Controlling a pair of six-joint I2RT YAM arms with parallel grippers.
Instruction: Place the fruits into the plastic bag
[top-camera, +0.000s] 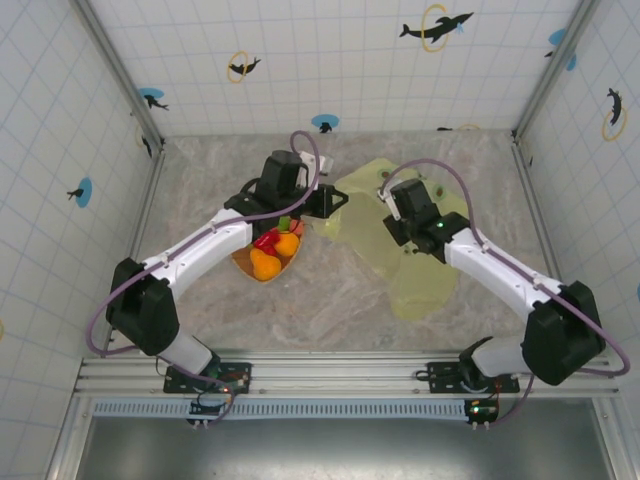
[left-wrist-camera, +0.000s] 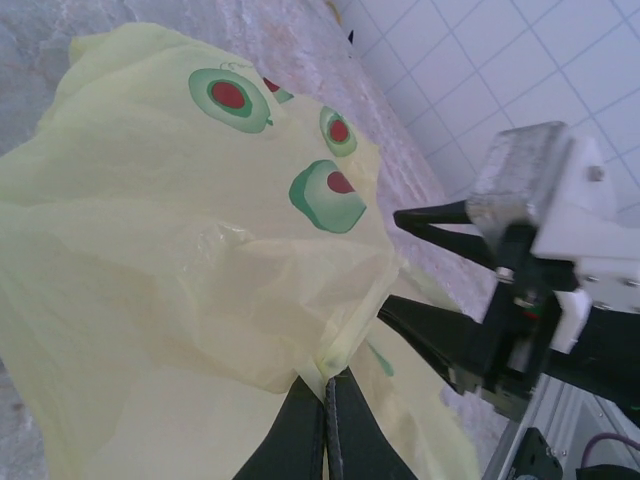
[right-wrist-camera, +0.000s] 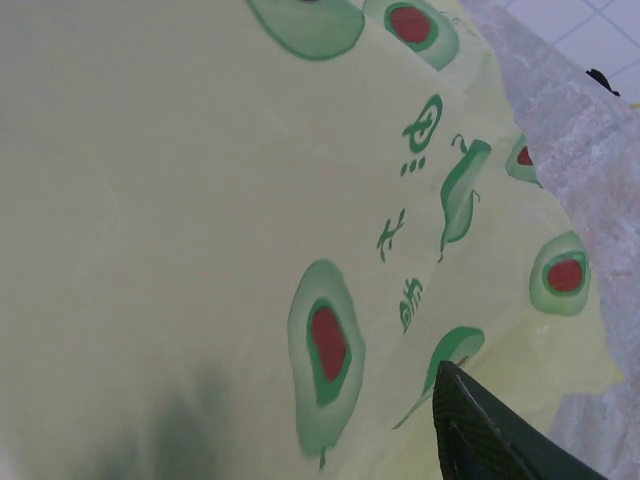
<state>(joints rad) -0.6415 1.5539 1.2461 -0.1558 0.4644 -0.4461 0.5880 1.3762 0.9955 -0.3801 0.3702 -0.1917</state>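
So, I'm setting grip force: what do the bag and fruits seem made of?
The plastic bag: thin translucent yellow-green film, faintly shiny; it crinkles and bunches where the left fingers pinch it. The fruits: likely smooth glossy plastic, though too small to be sure.

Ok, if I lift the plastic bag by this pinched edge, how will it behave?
Probably floppy: the plastic bag is thin and crinkled, bunching into folds where the left tool pinches it. Likely very light, so it should trail and drag rather than hold shape. Its smooth film may slip from the grip.
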